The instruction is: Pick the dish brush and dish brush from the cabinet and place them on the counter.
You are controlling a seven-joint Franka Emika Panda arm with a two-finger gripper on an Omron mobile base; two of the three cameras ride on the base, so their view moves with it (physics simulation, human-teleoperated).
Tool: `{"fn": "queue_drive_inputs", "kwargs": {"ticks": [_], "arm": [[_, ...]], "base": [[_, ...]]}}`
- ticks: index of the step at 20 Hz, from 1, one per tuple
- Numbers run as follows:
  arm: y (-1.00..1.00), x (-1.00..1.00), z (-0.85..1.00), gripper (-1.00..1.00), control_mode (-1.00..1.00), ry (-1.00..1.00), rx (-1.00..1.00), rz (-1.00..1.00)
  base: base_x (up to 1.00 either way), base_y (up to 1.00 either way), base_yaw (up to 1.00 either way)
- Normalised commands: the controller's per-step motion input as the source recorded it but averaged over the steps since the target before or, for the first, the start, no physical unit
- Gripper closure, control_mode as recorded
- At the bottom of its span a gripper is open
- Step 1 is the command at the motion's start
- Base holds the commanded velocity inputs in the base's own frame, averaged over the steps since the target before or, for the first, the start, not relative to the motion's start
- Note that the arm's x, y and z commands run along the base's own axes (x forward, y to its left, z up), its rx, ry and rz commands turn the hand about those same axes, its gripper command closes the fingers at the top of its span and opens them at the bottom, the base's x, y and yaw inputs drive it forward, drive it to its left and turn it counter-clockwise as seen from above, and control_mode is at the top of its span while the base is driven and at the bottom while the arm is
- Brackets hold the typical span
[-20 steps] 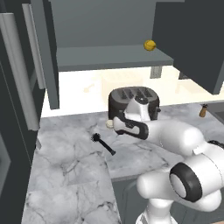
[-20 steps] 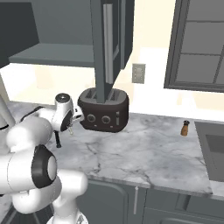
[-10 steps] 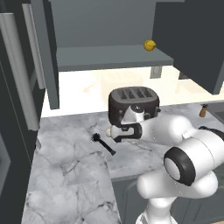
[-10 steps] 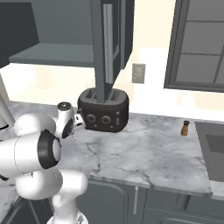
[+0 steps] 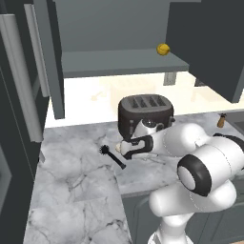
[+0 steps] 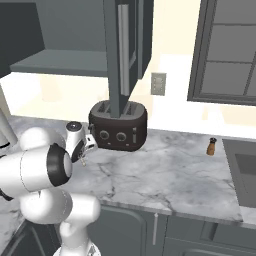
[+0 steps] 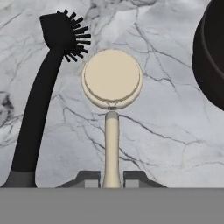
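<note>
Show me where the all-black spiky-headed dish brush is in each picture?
Left base view: the all-black spiky-headed dish brush lies on the white marble counter, left of the dark rounded toaster.
Right base view: I cannot pick it out; the arm covers that patch of counter.
Hand view: it lies at the left, beside the cream-tan round-headed brush that the gripper holds.
Shared landmark: the toaster.

Wall: warm cream, brightly lit, with a pale switch plate (image 6: 158, 83) right of the black four-slot toaster (image 6: 120, 131).
Far right: dark panelled window frame (image 6: 227, 55).
Far left: tall dark unit with long silver handle (image 5: 21, 86).
Right, near: small brown pepper mill (image 6: 212, 146).
</note>
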Motion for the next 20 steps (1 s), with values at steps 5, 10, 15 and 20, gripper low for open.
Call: {"fn": "queue_drive_inputs", "kwargs": {"ticks": [5, 10, 15, 20], "arm": [[0.00, -0.03, 0.19, -1.00, -1.00, -0.01, 0.01, 0.00], [0.00, -0.15, 0.64, -1.00, -1.00, -0.01, 0.04, 0.00], [0.00, -0.76, 0.46, -1.00, -1.00, -0.11, 0.01, 0.02], [0.00, -0.84, 0.28, -1.00, -1.00, -0.35, -0.01, 0.01]], "base": [[0.00, 0.00, 0.00], [0.00, 0.00, 0.00], [0.00, 0.00, 0.00], [0.00, 0.00, 0.00]]}}
